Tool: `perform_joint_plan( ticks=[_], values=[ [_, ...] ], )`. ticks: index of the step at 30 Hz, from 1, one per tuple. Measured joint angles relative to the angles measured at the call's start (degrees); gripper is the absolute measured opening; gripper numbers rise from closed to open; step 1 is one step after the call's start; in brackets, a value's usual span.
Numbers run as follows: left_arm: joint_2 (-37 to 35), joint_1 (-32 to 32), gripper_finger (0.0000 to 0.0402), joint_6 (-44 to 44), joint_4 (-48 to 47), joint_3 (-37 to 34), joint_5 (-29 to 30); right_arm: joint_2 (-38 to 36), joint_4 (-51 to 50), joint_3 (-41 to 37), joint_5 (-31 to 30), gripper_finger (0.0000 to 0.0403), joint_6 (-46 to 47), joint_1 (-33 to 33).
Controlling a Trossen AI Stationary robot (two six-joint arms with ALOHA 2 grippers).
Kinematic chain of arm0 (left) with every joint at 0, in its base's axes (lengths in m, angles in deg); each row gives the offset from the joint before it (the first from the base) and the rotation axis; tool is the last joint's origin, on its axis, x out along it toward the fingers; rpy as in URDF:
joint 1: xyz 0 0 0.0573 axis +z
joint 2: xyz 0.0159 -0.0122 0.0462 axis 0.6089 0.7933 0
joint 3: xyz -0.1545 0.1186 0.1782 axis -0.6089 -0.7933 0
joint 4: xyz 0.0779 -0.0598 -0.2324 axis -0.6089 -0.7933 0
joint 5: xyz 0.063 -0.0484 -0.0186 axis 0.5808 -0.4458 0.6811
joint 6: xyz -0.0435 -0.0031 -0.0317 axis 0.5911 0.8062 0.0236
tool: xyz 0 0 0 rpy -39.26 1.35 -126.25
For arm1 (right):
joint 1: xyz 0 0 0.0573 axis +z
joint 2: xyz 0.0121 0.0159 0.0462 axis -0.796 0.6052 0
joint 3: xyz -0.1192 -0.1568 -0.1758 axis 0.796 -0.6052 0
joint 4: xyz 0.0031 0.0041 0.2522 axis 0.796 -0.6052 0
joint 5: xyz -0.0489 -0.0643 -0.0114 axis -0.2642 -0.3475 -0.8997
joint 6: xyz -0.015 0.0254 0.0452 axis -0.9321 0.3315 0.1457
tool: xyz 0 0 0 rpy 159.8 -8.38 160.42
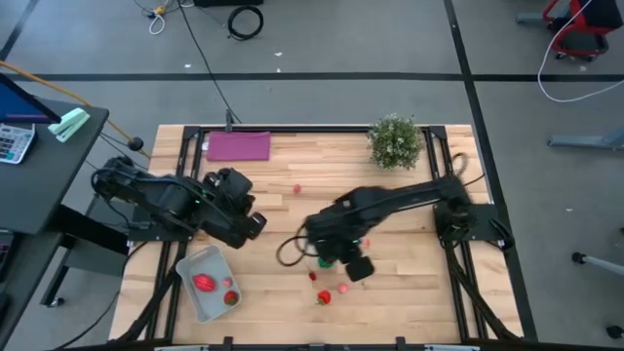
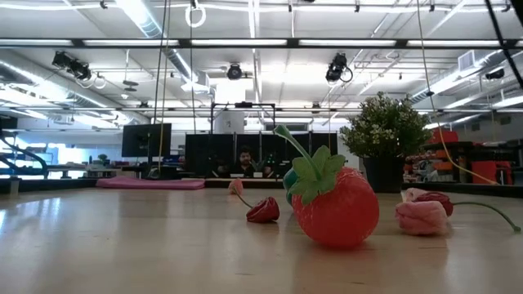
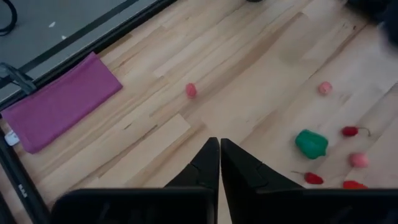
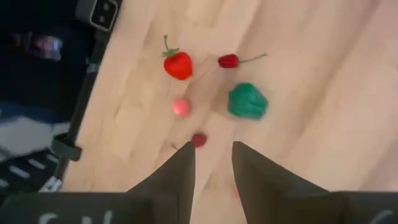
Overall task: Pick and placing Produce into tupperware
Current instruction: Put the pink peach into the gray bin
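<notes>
The tupperware (image 1: 207, 284) sits near the table's near-left corner with two red pieces (image 1: 203, 282) and a small pink one inside. Loose produce lies in a cluster near the table's middle: a green piece (image 4: 247, 102), a strawberry (image 4: 178, 65), a cherry (image 4: 229, 60), a pink ball (image 4: 181, 107) and a small red piece (image 4: 199, 140). Another pink piece (image 1: 297, 190) lies alone farther back. My right gripper (image 4: 211, 155) hovers open above the cluster, its fingers nearest the small red piece. My left gripper (image 3: 219, 149) is shut and held above the table between the tupperware and the purple sheet.
A flat purple sheet (image 1: 238, 146) lies at the far edge, left of centre. A potted plant (image 1: 395, 141) stands at the far right. In the low view the strawberry (image 2: 335, 204) stands close to the camera. Bare wood stretches between the tupperware and the cluster.
</notes>
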Motion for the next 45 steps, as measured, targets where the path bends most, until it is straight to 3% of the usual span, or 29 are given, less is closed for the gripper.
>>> perform_joint_plan(
  ticks=[5,11,14,18,23,29,37,45],
  values=[
    [5.78,0.00,0.0015,-1.38,0.44,-0.02,-2.21,-13.61,6.08,-16.36,-7.72,0.0110,6.55,2.84],
    [14.29,1.61,0.0035,-2.96,1.28,-0.06,-5.00,-33.09,21.70,-45.85,-14.78,0.0110,20.34,6.66],
    [17.86,4.23,0.0052,-5.34,2.21,-0.08,-10.08,-41.98,31.53,-60.77,-15.27,0.0109,24.78,8.51],
    [21.92,8.24,0.0081,-12.44,5.97,-0.10,-11.18,-51.25,46.41,-77.83,-15.31,0.0110,27.44,10.07],
    [25.22,13.66,0.0122,-21.78,12.71,-0.10,-11.67,-54.94,64.31,-93.37,-14.87,0.0111,24.86,10.12],
    [26.38,19.64,0.0165,-29.05,14.47,-0.10,-11.97,-51.48,73.14,-99.60,-15.71,0.0111,24.63,9.98],
    [26.78,26.40,0.0179,-37.08,18.72,-0.10,-15.98,-48.61,74.56,-95.55,-16.94,0.0111,18.99,9.98],
    [27.94,29.06,0.0178,-41.86,19.87,-0.12,-17.36,-48.47,74.59,-92.60,-16.86,0.0111,14.02,8.72]
  ],
)
